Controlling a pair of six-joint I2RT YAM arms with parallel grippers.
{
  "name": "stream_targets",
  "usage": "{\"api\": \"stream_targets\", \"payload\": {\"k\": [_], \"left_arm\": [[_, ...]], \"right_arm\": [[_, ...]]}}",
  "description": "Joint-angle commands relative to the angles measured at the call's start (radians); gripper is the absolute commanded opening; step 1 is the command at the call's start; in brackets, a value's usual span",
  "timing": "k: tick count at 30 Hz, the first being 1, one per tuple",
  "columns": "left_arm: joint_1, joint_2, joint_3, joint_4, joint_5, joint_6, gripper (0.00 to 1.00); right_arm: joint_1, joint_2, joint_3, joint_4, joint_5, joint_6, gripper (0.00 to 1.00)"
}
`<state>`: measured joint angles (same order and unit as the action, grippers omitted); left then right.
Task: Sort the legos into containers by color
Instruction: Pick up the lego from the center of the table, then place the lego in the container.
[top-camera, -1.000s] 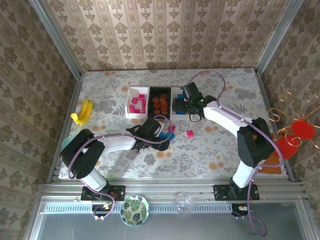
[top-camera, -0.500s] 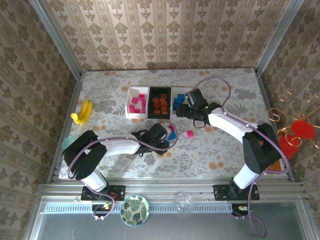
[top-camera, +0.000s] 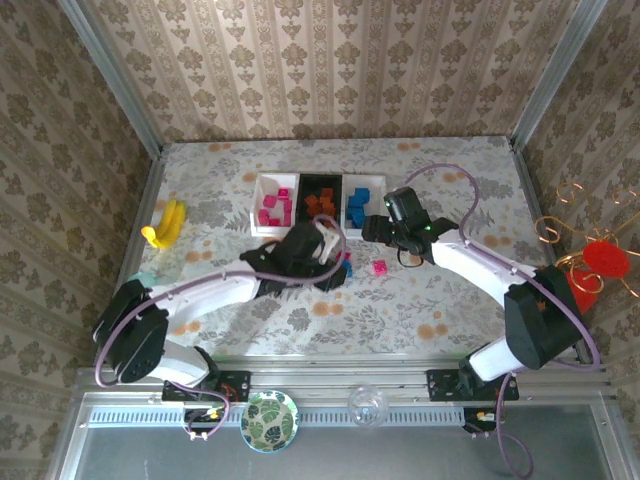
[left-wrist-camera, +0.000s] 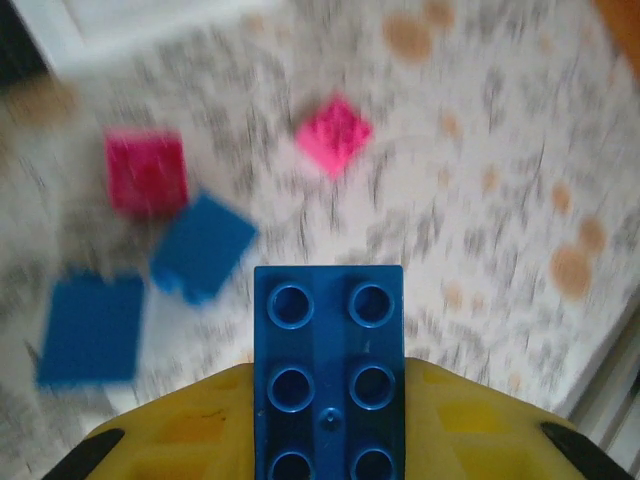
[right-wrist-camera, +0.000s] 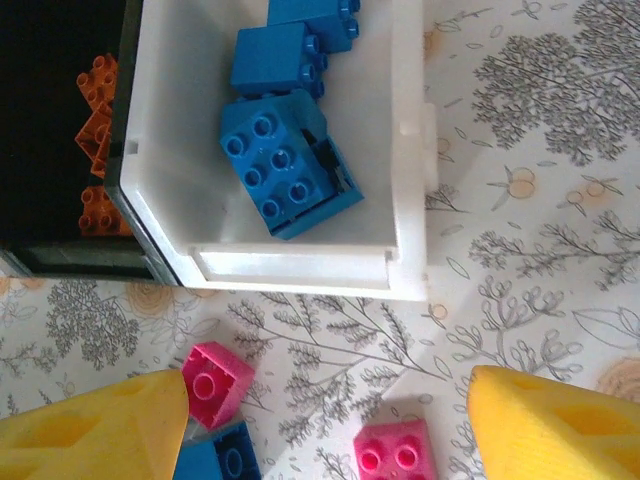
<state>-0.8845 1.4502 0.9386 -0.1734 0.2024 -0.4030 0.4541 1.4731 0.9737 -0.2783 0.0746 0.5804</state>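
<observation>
Upper center: white tray (top-camera: 257, 205) is holding pink bricks (top-camera: 274, 208), black tray (top-camera: 320, 178) orange bricks (top-camera: 320, 208), second white tray (top-camera: 365, 178) blue bricks (right-wrist-camera: 288, 165); left gripper (left-wrist-camera: 330, 420) is clamping a blue brick (left-wrist-camera: 328, 340), right gripper (right-wrist-camera: 330, 425) gaping empty.

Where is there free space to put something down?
Bare cloth lies between the banana and the pink-brick tray, well right of the blue-brick tray, and along the middle of the near edge. It is crowded in front of the black tray, around the loose pink brick.
</observation>
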Motion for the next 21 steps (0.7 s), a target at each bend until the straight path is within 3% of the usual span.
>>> {"api": "stream_targets", "payload": {"k": [1,7,12,17,21], "left_arm": [[0.071,0.12,0.169,0.007,0.014,0.024,0.21],[0.144,0.452,0.558,-0.083,-0.027,0.083,0.19],[0.167,0.635,0.786,-0.155,-0.07,0.082,0.19],[0.176,0.715,0.915,-0.185,-0.041,0.049,0.44],[0.158,0.608,0.863,-0.129,-0.029,0.041,0.64]], "right_arm": [[-0.005,-0.065,-0.038,0.004,0.03,0.019,0.75],[-0.003,-0.146,-0.116,-0.02,0.023,0.025,0.76],[0.012,-0.208,-0.19,-0.034,-0.007,0.01,0.76],[0.057,-0.188,-0.23,-0.036,-0.038,-0.012,0.76],[0.08,-0.103,-0.218,-0.022,-0.026,-0.026,0.77]]}}
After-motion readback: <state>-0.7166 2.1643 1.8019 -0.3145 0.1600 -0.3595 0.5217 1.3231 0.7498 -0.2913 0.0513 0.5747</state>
